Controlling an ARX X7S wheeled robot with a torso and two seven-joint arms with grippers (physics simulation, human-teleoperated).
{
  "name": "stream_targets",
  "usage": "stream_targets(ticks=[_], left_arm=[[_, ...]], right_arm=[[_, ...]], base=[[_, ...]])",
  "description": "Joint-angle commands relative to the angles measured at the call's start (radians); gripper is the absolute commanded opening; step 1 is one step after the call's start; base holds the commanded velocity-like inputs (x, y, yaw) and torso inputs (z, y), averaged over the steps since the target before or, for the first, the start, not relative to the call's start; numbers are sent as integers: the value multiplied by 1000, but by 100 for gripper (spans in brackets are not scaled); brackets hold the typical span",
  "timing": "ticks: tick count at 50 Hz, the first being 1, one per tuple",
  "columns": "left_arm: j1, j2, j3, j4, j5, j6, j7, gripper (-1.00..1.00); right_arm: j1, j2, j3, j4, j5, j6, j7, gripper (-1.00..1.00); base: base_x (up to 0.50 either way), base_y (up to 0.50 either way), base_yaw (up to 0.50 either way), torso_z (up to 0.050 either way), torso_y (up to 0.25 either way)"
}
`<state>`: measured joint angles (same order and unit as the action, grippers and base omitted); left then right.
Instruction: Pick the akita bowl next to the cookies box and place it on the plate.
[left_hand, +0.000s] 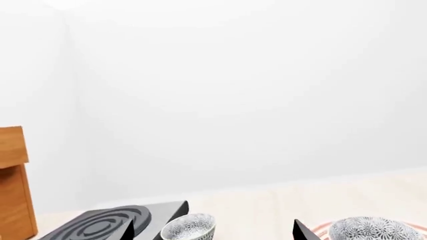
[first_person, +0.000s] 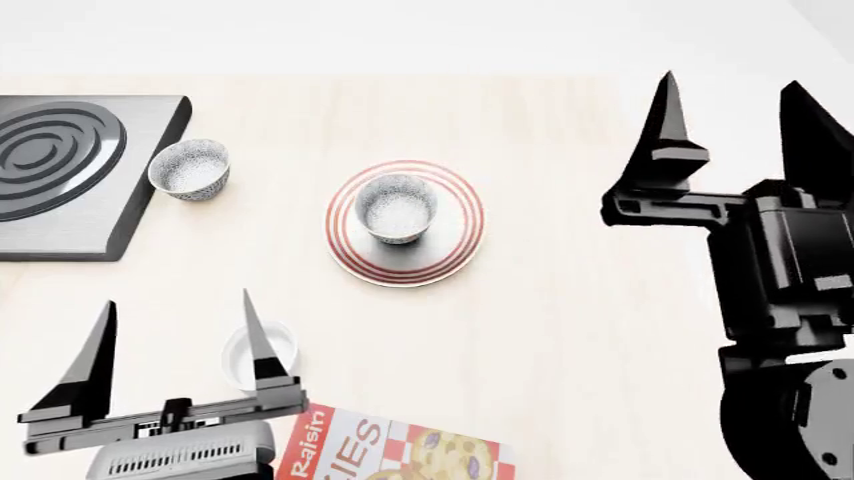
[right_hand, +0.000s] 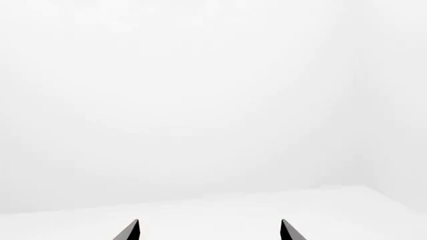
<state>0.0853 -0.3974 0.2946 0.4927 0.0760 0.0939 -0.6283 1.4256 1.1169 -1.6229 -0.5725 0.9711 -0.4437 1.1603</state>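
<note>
The akita bowl (first_person: 398, 207) sat upright on the plate (first_person: 454, 250) near the middle of the tabletop (first_person: 574, 330). The cookies box (first_person: 387, 450) lay at the near edge. The left gripper (first_person: 174, 350) and the right gripper (first_person: 741, 110) both hung clear, fingers apart, holding nothing.

The plate (first_person: 350, 255) is white with red concentric rings at the rim. Both bowls, one on the plate (first_person: 398, 207) and one by the stove (first_person: 190, 168), have that fine grey-and-white print outside and a pale speckled inside. Stove (first_person: 60, 180) is grey with dark rings, cookies box (first_person: 387, 448) red and white, cup (first_person: 240, 357) plain white, tabletop (first_person: 574, 330) pale wood.
</note>
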Motion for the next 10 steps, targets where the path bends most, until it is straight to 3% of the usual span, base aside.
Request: stream_targets(ticks=[1,9,10], left_arm=[[6,12,-29,16,11,2,14,100],[6,4,-43,44,22,-14,4,100],[7,1,-52,53,24,-18,0,100]], right_arm=[[-149,155,-9,-87,-335,-131,189,100],[-266,173,3,24,-524,-252,377,100],[-370,177,124,35,-575,-267,410,100]], base=[[0,0,0,0,0],[0,0,0,0,0],[0,0,0,0,0]])
